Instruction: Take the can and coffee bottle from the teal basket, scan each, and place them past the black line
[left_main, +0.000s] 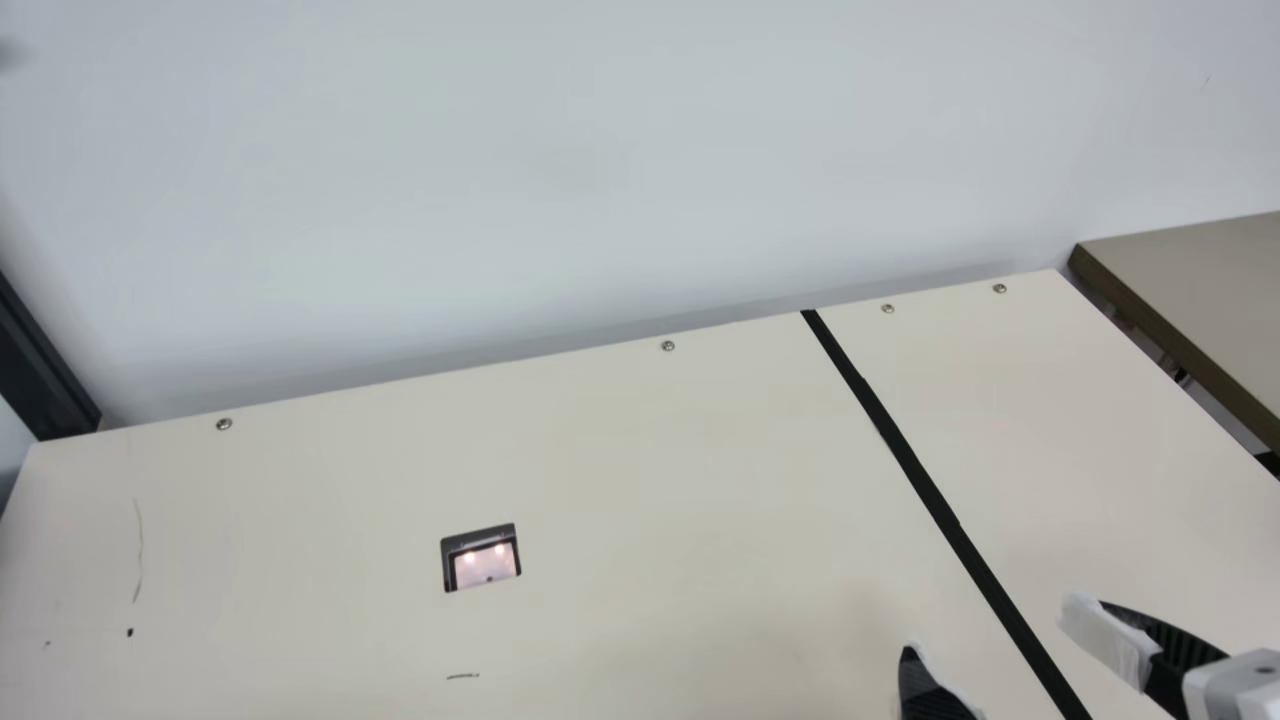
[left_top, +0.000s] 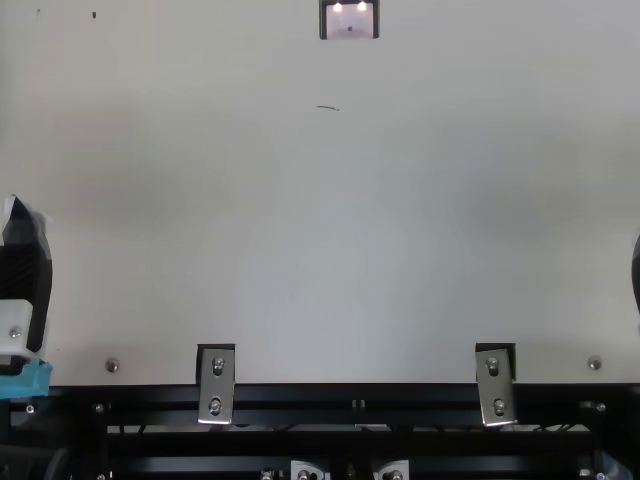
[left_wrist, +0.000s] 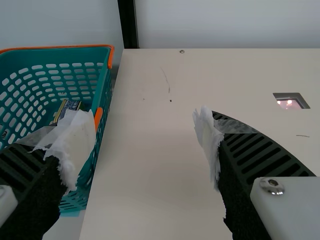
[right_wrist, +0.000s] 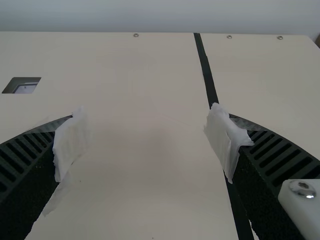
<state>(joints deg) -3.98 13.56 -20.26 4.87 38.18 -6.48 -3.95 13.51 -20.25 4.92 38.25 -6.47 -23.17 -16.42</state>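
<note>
One basket, one black line, apparently one can.

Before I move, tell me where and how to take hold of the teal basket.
Grip the teal basket by its rim beside the table, probably from above, the open left end effector straddling it: that wall looks thin and upright, and the top is open.

Main and top views look down, sharing the scanner window.
</note>
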